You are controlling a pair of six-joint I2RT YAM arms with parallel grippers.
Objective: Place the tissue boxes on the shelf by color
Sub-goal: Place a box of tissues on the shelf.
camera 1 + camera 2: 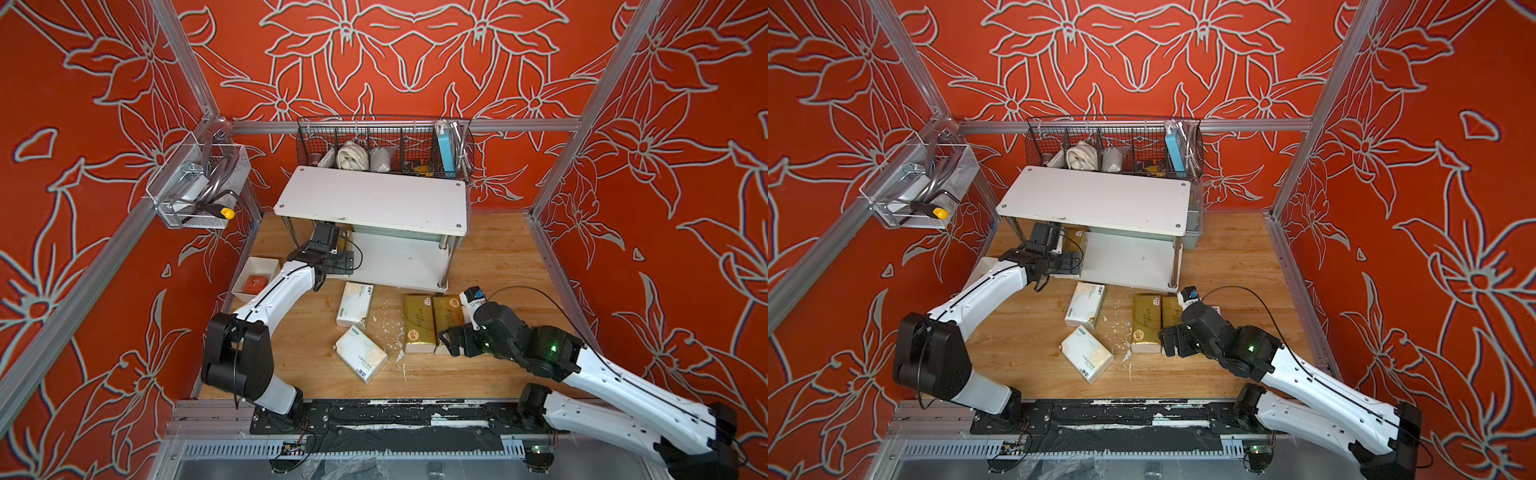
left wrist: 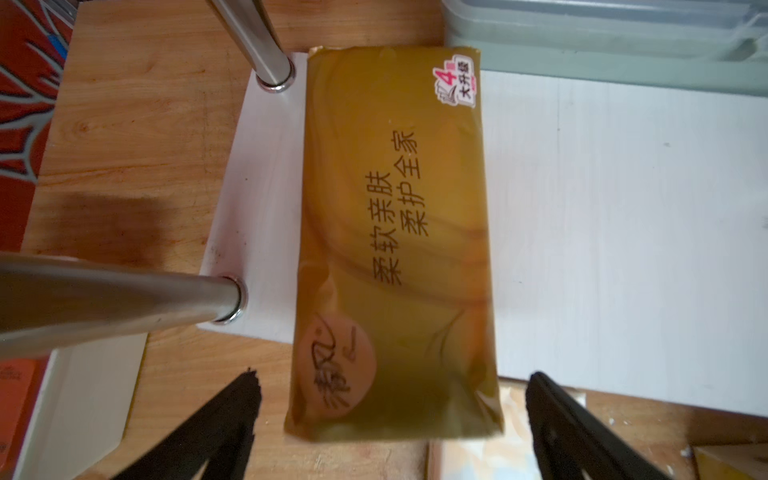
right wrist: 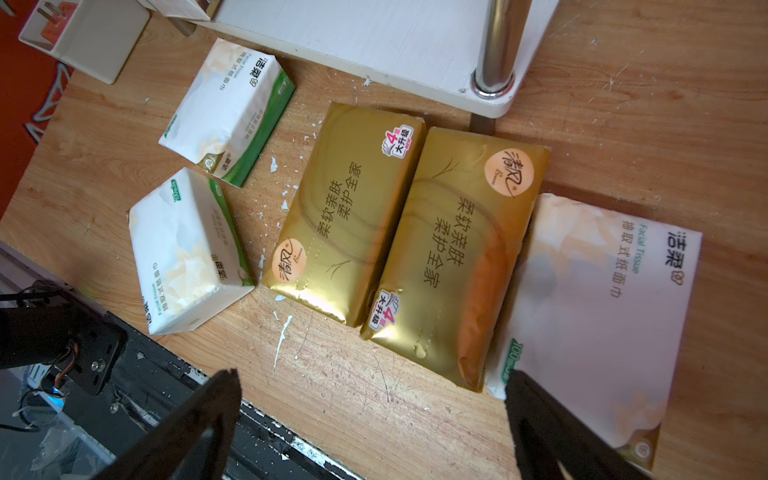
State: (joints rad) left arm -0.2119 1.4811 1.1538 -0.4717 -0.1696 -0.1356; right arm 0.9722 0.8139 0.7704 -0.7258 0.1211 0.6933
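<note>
Noted left gripper spread wide, clear of shiny gold tissue pack lying at left end of lower white shelf board, overhanging front edge. Right gripper wide, empty; two gold packs side by side on wooden tabletop just ahead, long axes toward shelf. Judged right arm nearer.

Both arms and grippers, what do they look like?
White shell links, black joints and thin black cable on the left arm and right arm. Green lights on the right arm's joints. Black tapered fingers on the left gripper and right gripper.
</note>
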